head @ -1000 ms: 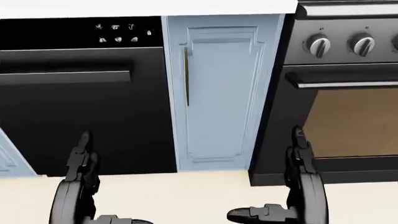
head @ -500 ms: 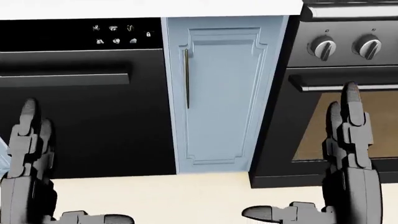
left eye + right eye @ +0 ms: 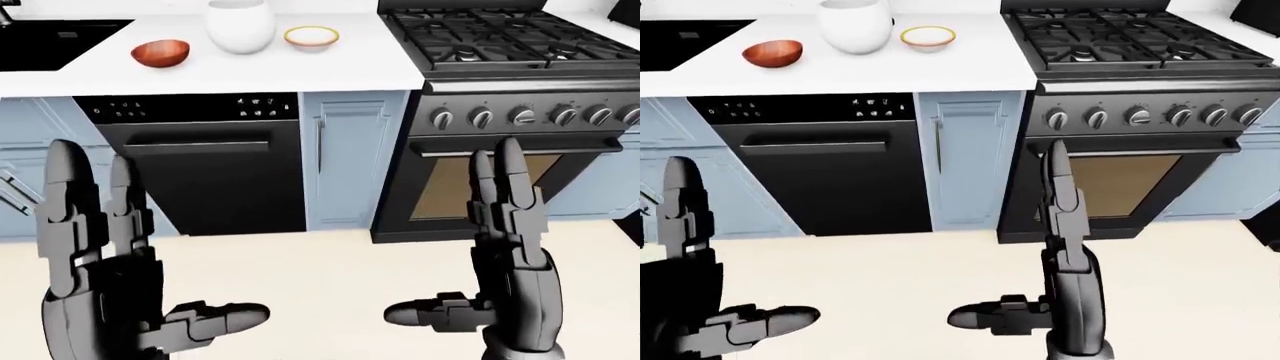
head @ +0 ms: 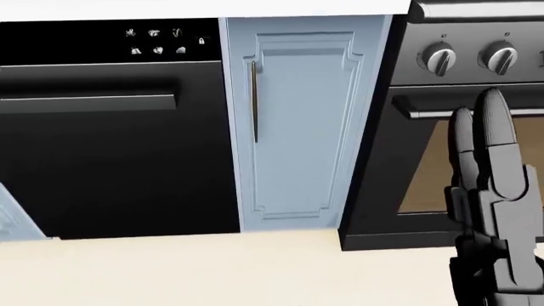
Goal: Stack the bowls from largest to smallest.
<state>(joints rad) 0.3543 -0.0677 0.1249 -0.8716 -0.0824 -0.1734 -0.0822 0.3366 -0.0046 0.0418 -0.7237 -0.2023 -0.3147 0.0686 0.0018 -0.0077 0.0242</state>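
Observation:
Three bowls stand on the white counter (image 3: 330, 67) at the top of the eye views: a red-brown bowl (image 3: 160, 52) at the left, a large white bowl (image 3: 240, 25) in the middle, a small cream bowl with a yellow rim (image 3: 311, 37) at the right. My left hand (image 3: 130, 270) and right hand (image 3: 490, 255) are raised low in the view, fingers straight up, thumbs out, both open and empty. They are far below the counter. The head view shows only my right hand (image 4: 493, 191).
A black dishwasher (image 3: 205, 161) sits below the bowls, a light blue cabinet door (image 3: 345, 161) beside it. A gas range with oven (image 3: 510, 120) stands to the right. A black sink (image 3: 55, 41) is at the top left. Cream floor (image 3: 320, 277) lies below.
Both hands have risen in the head view. The left hand has left that view and the right hand now stands higher, before the oven door.

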